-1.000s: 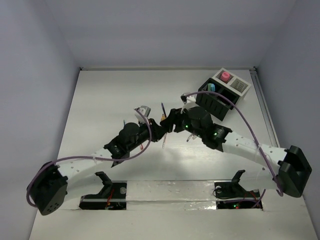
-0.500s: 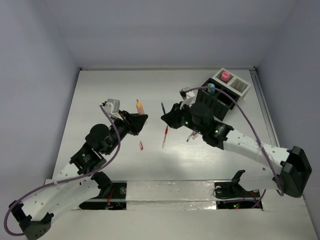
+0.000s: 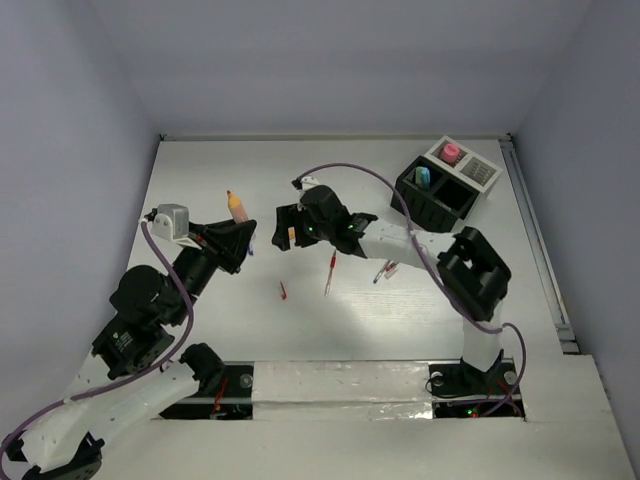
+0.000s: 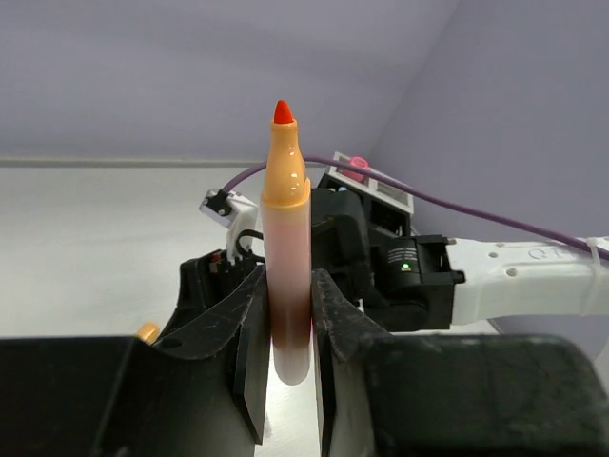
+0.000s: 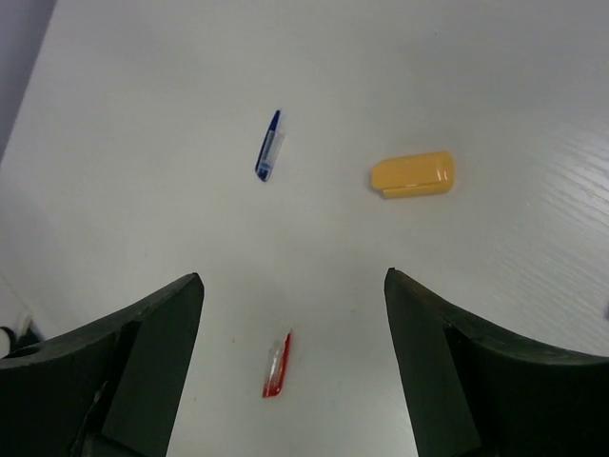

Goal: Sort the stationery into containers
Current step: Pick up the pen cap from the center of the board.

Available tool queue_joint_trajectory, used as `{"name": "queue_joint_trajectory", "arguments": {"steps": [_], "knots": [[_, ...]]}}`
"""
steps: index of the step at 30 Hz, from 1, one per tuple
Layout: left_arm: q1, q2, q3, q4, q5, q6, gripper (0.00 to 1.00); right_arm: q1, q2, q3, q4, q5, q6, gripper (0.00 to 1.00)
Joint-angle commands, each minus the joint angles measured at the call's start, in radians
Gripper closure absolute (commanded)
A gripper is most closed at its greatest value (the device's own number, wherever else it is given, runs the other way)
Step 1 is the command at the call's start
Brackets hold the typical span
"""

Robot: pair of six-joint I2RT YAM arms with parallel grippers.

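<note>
At the desk's far right, the organizer already holds a teal marker and a pink bottle. Left hand clamps an uncapped orange marker aloft. Right hand hangs wide and empty over an orange cap. A red pen lies unsorted.

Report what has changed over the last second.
The two arms, which met at mid-table, pulled apart. The left gripper swung back to its own side, keeping hold of the orange marker, whose tip is now bare. The right gripper moved left and opened. The orange cap lies on the table below it. The red pen and organizer stayed put.
</note>
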Motion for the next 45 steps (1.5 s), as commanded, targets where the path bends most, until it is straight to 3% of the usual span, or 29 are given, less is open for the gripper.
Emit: {"name": "queue_joint_trajectory", "arguments": {"steps": [1, 9, 22, 32, 38, 45], "knots": [[0.004, 0.005, -0.006, 0.001, -0.034, 0.06, 1.0, 0.019, 0.088, 0.118, -0.073, 0.025, -0.013, 0.17], [0.013, -0.018, -0.045, -0.003, -0.026, 0.068, 1.0, 0.03, 0.292, 0.3, -0.184, 0.102, -0.005, 0.18], [0.099, -0.012, -0.062, 0.023, 0.089, 0.08, 1.0, 0.039, 0.453, 0.492, -0.313, 0.228, -0.048, 0.19], [0.188, -0.002, -0.072, 0.053, 0.195, 0.068, 1.0, 0.039, 0.552, 0.627, -0.415, 0.292, -0.116, 0.25], [0.197, 0.005, -0.074, 0.055, 0.211, 0.061, 1.0, 0.039, 0.61, 0.708, -0.455, 0.32, -0.142, 0.35], [0.207, 0.011, -0.075, 0.059, 0.216, 0.057, 1.0, 0.039, 0.682, 0.793, -0.511, 0.347, -0.189, 0.38]]}}
